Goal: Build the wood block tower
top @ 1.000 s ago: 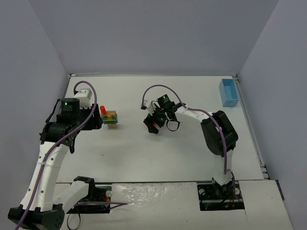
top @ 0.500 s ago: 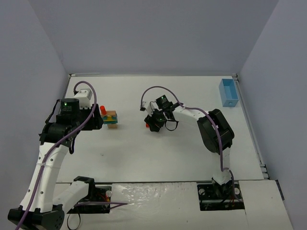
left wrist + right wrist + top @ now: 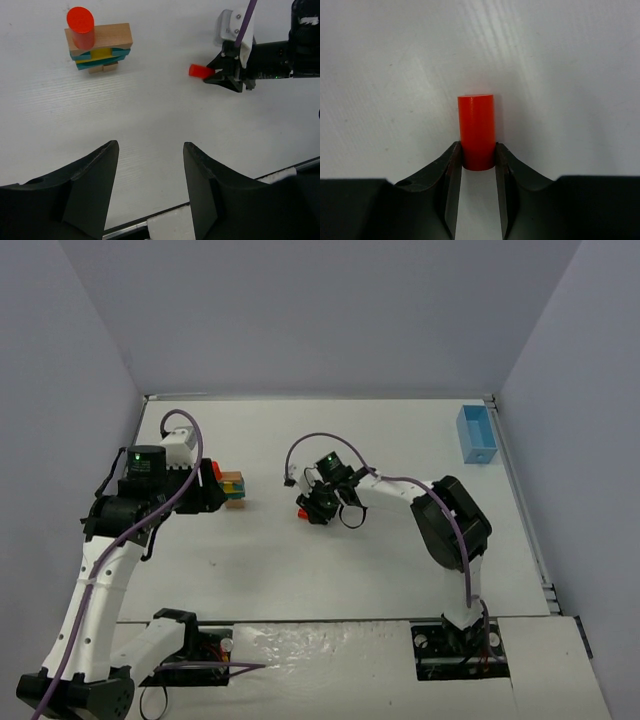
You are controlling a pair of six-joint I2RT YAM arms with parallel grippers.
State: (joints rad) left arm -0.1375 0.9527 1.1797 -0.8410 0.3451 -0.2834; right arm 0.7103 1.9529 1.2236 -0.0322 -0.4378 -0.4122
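Red cylinder lies on the table, pinched by jaws of the low-stretched right arm; left jaws hang spread.

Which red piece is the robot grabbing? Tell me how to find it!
Look at the white table, near its middle, where the right arm's tool reaches down. Between its black fingers lies a small red cylinder. Unlike the other red cylinder, standing on the block tower, this one lies alone on its side.

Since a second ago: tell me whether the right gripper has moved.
Yes. In the top view the right gripper has shifted left, away from the blue bin, toward the wood block tower.
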